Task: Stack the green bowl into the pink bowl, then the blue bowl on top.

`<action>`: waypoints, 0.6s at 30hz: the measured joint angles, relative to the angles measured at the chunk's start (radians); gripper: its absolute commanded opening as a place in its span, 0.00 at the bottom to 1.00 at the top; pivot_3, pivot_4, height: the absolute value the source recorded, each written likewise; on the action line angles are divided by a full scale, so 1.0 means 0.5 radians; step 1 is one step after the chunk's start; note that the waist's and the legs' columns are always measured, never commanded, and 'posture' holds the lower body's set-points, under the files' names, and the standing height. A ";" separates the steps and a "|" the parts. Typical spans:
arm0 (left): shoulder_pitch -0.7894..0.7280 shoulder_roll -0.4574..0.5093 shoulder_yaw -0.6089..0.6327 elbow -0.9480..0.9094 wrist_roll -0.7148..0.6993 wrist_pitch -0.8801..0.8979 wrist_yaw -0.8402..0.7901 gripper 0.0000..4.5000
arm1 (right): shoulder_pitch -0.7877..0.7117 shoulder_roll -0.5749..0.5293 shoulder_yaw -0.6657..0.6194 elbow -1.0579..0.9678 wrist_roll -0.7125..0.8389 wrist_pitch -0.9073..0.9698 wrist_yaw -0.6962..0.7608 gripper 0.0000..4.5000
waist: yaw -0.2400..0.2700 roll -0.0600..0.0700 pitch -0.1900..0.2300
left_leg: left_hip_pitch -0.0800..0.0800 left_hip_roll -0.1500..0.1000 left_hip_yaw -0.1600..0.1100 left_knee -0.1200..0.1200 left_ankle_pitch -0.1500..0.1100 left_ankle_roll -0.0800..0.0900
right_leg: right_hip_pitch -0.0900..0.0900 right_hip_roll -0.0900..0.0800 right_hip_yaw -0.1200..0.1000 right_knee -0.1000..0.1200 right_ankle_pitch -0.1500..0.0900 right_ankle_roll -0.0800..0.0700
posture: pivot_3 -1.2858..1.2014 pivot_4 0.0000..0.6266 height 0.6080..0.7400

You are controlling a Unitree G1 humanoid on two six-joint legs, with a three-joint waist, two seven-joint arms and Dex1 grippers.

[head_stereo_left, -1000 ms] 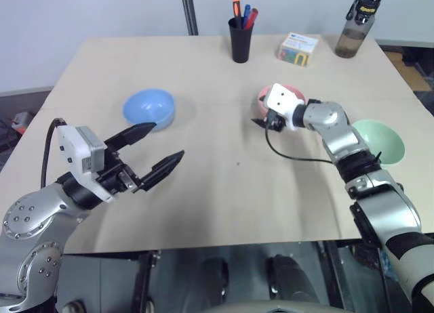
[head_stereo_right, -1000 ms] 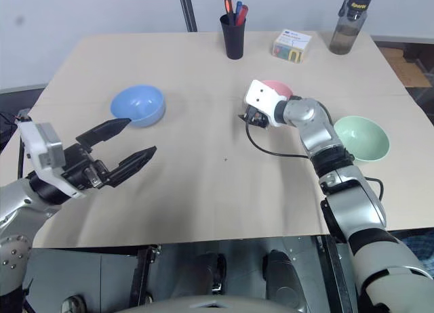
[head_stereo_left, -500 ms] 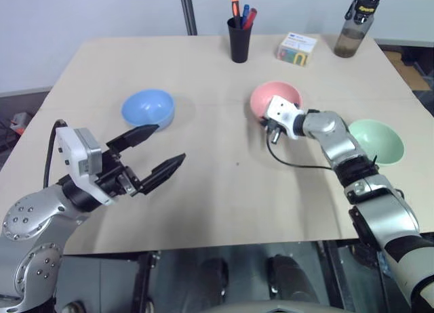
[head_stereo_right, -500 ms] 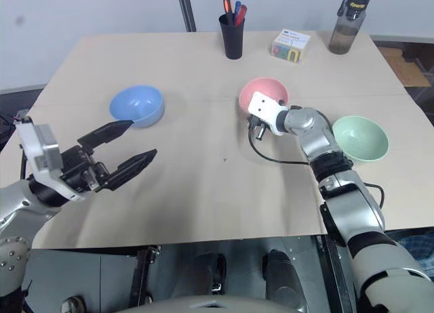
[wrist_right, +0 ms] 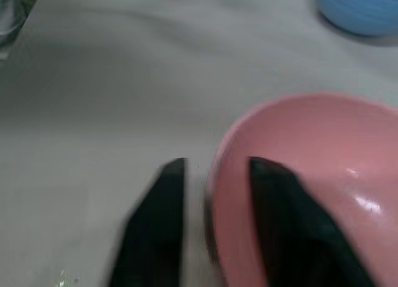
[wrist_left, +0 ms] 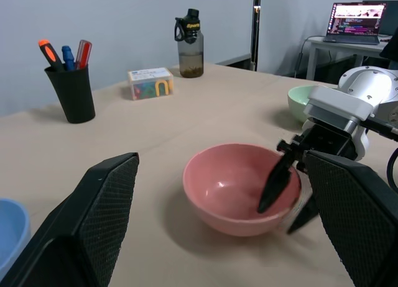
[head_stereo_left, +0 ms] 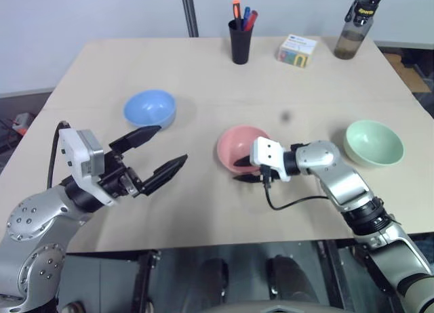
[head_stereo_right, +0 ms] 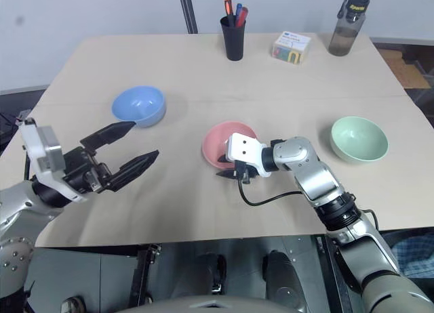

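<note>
The pink bowl point(head_stereo_left: 242, 148) stands upright near the table's middle. My right gripper point(head_stereo_left: 237, 172) is at its near right rim, open, with one finger inside the bowl and one outside. In the right wrist view the rim point(wrist_right: 214, 194) sits between the two fingers point(wrist_right: 165, 206), and a small gap shows on the outer side. The green bowl point(head_stereo_left: 374, 142) rests at the right, behind that arm. At the back left sits the blue bowl point(head_stereo_left: 150, 108). My left gripper point(head_stereo_left: 171, 143) hovers wide open in front of the blue bowl, empty, pointing toward the pink one.
A black pen cup point(head_stereo_left: 240, 38), a small colourful box point(head_stereo_left: 298, 49) and a dark water bottle point(head_stereo_left: 354, 28) line the far edge of the table point(head_stereo_left: 102, 69). A cable point(head_stereo_left: 291, 201) loops from my right wrist over the tabletop.
My right gripper has drawn back and to the left, and the pink bowl has come with it from the back right to the table's middle. The left arm stayed put.
</note>
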 measured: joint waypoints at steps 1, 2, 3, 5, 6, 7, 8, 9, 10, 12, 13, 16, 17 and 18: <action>-0.008 0.000 -0.010 0.005 0.000 0.000 -0.004 1.00 | 0.000 0.000 -0.002 0.000 -0.020 -0.011 -0.047 0.76 | 0.000 0.000 0.000 | 0.000 0.000 0.000 0.000 0.000 0.000 | 0.000 0.000 0.000 0.000 0.000 0.000 | 0.52 0.24 1.00; -0.021 0.000 -0.023 0.015 0.000 0.000 -0.009 1.00 | 0.000 0.000 -0.009 0.000 -0.040 -0.016 -0.099 0.86 | 0.001 0.000 0.000 | 0.000 0.000 0.000 0.000 0.000 0.000 | 0.000 0.000 0.000 0.000 0.000 0.000 | 0.52 0.24 1.00; -0.027 0.000 -0.031 0.024 0.000 -0.001 -0.014 1.00 | 0.000 -0.003 -0.020 -0.001 -0.043 -0.012 -0.127 0.96 | 0.000 0.000 0.000 | 0.000 0.000 0.001 0.000 0.000 0.000 | 0.000 0.000 0.001 0.000 0.000 0.000 | 0.52 0.24 1.00; -0.053 0.000 -0.052 0.043 0.002 -0.001 -0.028 1.00 | 0.024 -0.055 -0.074 -0.072 -0.001 0.055 -0.137 0.96 | 0.001 0.000 0.000 | -0.001 0.000 0.001 0.000 0.000 0.000 | 0.000 0.000 0.001 0.000 0.000 0.000 | 0.52 0.24 1.00; -0.062 0.000 -0.057 0.045 0.002 -0.002 -0.030 1.00 | 0.035 -0.066 -0.095 -0.094 0.011 0.066 -0.136 0.96 | 0.009 0.000 0.000 | -0.002 0.000 0.000 0.000 0.000 0.000 | 0.000 0.000 0.000 0.000 0.000 0.000 | 0.52 0.24 1.00; -0.101 0.001 -0.084 0.063 0.005 -0.005 -0.042 1.00 | 0.082 -0.105 -0.185 -0.180 0.074 0.110 -0.141 0.96 | 0.022 0.000 0.000 | -0.002 0.000 0.000 -0.001 0.000 0.000 | 0.000 0.000 0.000 -0.001 0.000 0.000 | 0.52 0.24 1.00; -0.145 0.000 -0.121 0.085 0.008 -0.010 -0.054 1.00 | 0.146 -0.143 -0.335 -0.284 0.172 0.150 -0.153 0.96 | 0.039 0.000 0.000 | -0.003 -0.001 -0.001 0.000 0.000 0.000 | 0.000 0.000 -0.001 -0.001 0.000 0.000 | 0.52 0.24 1.00; -0.175 0.000 -0.148 0.108 0.016 -0.011 -0.066 1.00 | 0.177 -0.169 -0.430 -0.342 0.228 0.180 -0.167 0.96 | 0.042 -0.001 0.000 | -0.003 -0.001 -0.001 0.000 0.000 0.000 | 0.000 -0.001 -0.001 -0.001 0.000 0.000 | 0.52 0.24 1.00; -0.214 -0.001 -0.195 0.147 0.032 -0.015 -0.087 1.00 | 0.223 -0.241 -0.566 -0.411 0.288 0.214 -0.190 0.96 | 0.044 -0.001 0.000 | -0.002 -0.002 0.000 0.000 0.000 0.001 | 0.001 -0.001 0.000 -0.002 0.000 0.000 | 0.52 0.24 1.00; -0.272 -0.010 -0.252 0.198 0.044 -0.020 -0.114 1.00 | 0.308 -0.332 -0.711 -0.456 0.325 0.257 -0.236 0.96 | 0.044 -0.001 0.000 | 0.000 -0.001 0.000 -0.001 -0.001 0.001 | 0.004 0.000 -0.001 -0.002 0.000 0.000 | 0.52 0.24 1.00; -0.293 -0.011 -0.270 0.218 0.048 -0.024 -0.127 1.00 | 0.341 -0.359 -0.765 -0.458 0.324 0.281 -0.270 0.96 | 0.044 -0.001 0.000 | 0.001 -0.001 0.000 -0.001 -0.001 0.001 | 0.005 0.000 -0.001 -0.002 0.000 0.000 | 0.52 0.24 1.00; -0.374 -0.016 -0.320 0.289 0.074 -0.041 -0.163 1.00 | 0.398 -0.404 -0.883 -0.450 0.259 0.339 -0.465 0.96 | 0.035 -0.001 0.000 | 0.003 -0.001 0.002 -0.001 0.000 0.001 | 0.005 0.001 0.002 0.000 0.000 0.000 | 0.52 0.24 1.00; -0.408 -0.018 -0.347 0.315 0.086 -0.052 -0.183 1.00 | 0.406 -0.435 -0.916 -0.415 0.194 0.355 -0.585 0.96 | 0.030 -0.001 0.000 | 0.004 -0.001 0.004 -0.001 0.000 0.001 | 0.005 0.002 0.003 0.000 0.000 0.000 | 0.52 0.24 1.00; -0.432 -0.025 -0.367 0.338 0.095 -0.056 -0.200 1.00 | 0.418 -0.470 -0.927 -0.365 0.125 0.355 -0.677 0.96 | 0.029 -0.001 0.000 | 0.004 -0.001 0.005 -0.001 0.000 0.001 | 0.005 0.002 0.004 0.000 0.000 0.000 | 0.52 0.24 1.00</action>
